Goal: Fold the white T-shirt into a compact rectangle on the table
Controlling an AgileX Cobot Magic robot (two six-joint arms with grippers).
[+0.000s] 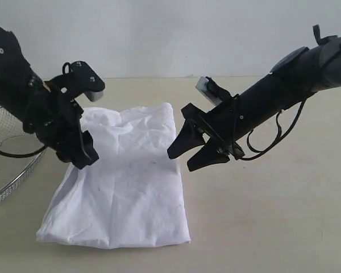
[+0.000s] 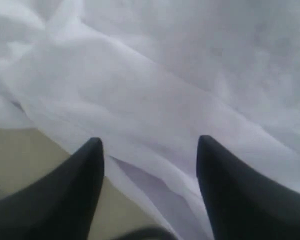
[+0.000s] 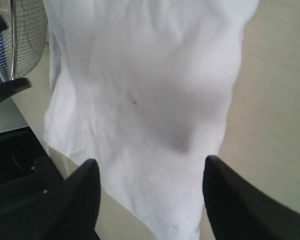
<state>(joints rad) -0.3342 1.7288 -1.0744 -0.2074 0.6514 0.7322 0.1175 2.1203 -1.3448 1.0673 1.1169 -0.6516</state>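
Nearest to the camera lies the front edge of the white T-shirt (image 1: pixel 125 193), spread flat on the beige table (image 1: pixel 273 227). It is already brought into a long shape, wider at the near end and narrower at the far end, where the cloth is wrinkled and a little raised. No print or collar tag is visible from this side. A round wire-mesh basket (image 1: pixel 5 170) stands at the left edge of the table, just beside the shirt but apart from it.

I judge the shirt to be light, thin and very soft. It has no stiffness, so it will hang down and bend wherever it is not supported, and the layers may slide on each other or on the smooth tabletop. It is not fragile. A good place to take hold seems to be the two long side edges or the corners of one end, pinching all layers together, so that one end can be laid over the other evenly.

The left gripper (image 2: pixel 150 140) has its jaws wide apart and holds nothing; it hangs over the left edge of the shirt, very close to the cloth, but I cannot tell if it touches. The right gripper (image 1: pixel 180 161) also stands with spread jaws and is empty, its tips pointing at the right edge about halfway along the shirt.
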